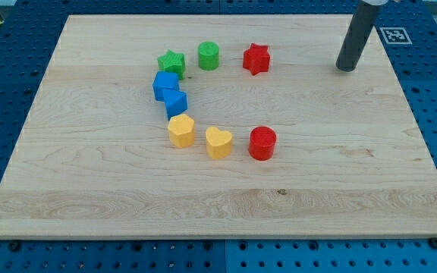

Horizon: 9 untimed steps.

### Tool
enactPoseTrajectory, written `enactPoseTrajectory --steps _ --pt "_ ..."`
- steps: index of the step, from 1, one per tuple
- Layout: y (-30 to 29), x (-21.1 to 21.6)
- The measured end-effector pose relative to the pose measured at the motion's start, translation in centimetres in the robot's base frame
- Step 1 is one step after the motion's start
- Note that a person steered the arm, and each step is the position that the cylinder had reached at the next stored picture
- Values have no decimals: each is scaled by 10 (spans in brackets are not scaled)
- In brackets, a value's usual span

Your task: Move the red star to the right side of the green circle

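Observation:
The red star (256,58) lies on the wooden board near the view's top, just right of the green circle (209,55) with a small gap between them. My tip (345,68) rests on the board well to the right of the red star, apart from every block. The rod rises from it to the view's top edge.
A green star (171,62) sits left of the green circle. Two blue blocks (165,84) (175,101) lie touching below it. A yellow block (181,130), a yellow heart (218,142) and a red circle (262,142) form a row below. The wooden board (355,189) lies on a blue pegboard.

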<state>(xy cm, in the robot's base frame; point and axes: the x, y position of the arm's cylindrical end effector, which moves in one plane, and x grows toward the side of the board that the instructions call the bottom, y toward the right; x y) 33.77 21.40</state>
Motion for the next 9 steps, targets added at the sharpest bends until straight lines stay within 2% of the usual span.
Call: enactPoseTrajectory --steps 2,7,8,9 --pt "-15 -5" --pt "-147 -5" --pt "-159 -8" --pt "-98 -12"
